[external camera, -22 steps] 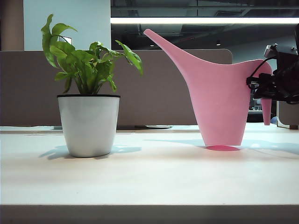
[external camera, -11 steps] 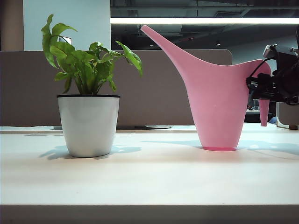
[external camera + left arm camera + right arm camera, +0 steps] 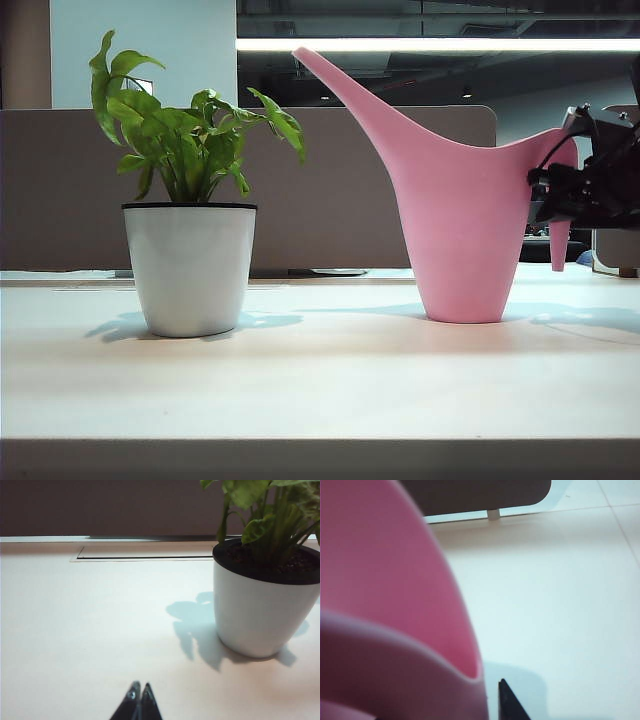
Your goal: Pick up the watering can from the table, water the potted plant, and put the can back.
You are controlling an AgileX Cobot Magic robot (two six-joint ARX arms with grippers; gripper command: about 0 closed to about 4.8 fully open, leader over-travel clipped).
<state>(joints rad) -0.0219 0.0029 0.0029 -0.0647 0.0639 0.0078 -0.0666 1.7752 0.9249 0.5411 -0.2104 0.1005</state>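
- The watering can (image 3: 465,210) stood flat on the counter (image 3: 320,380), apart from the potted plant (image 3: 190,190); return apparently done.
- Right end effector (image 3: 565,190) sat at its handle; grip unclear.
- Left end effector (image 3: 139,700) rested clenched, empty.

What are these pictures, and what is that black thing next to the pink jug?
It's a robot with two arms. Each arm ends in a two-finger pincer called a gripper. One picture comes from a camera standing off the arms, looking across the table. The other two come from small cameras on the robot's wrists.

On the table stand a potted plant and a pink watering can. The black thing is the right gripper, up at the can's handle, so its wrist camera sees the pink can very close. The can stands flat on the table, and I can't tell whether the gripper is squeezing it. The left gripper is shut and holds nothing, and its camera looks at the plant.
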